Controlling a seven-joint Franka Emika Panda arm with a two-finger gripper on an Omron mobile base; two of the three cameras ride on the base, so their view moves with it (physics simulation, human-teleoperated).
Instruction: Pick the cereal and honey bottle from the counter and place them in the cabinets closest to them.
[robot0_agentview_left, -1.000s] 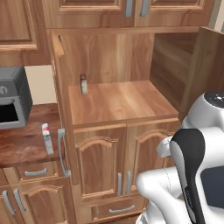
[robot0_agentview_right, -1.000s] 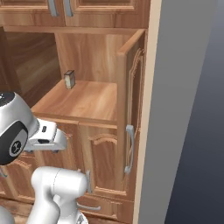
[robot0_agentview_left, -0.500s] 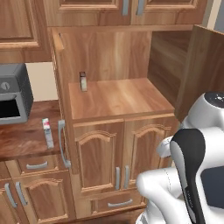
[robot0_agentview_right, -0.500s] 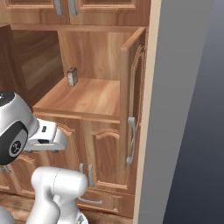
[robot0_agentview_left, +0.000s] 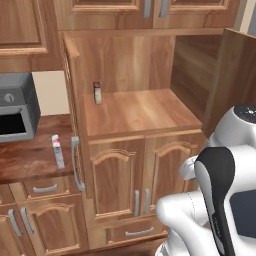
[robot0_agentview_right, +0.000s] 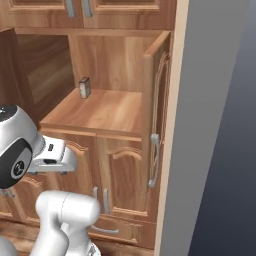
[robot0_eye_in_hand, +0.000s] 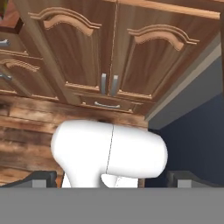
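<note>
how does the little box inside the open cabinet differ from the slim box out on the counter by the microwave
The small brownish box with a dark top stands on the wooden shelf inside the open brown cabinet; the slim red, white and grey cereal box stands lower, on the counter left of it. The brownish one looks shorter and duller, the cereal taller and brighter. Both stand upright.

A small box (robot0_agentview_left: 97, 93) stands upright on the wooden shelf (robot0_agentview_left: 140, 112).

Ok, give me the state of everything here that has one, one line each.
Cabinet doors: swung open.
Lower cabinet doors: shut.
Cereal: upright on the counter, not yet stowed.
Small brown box: upright on the shelf.
End effector: open, empty.
</note>
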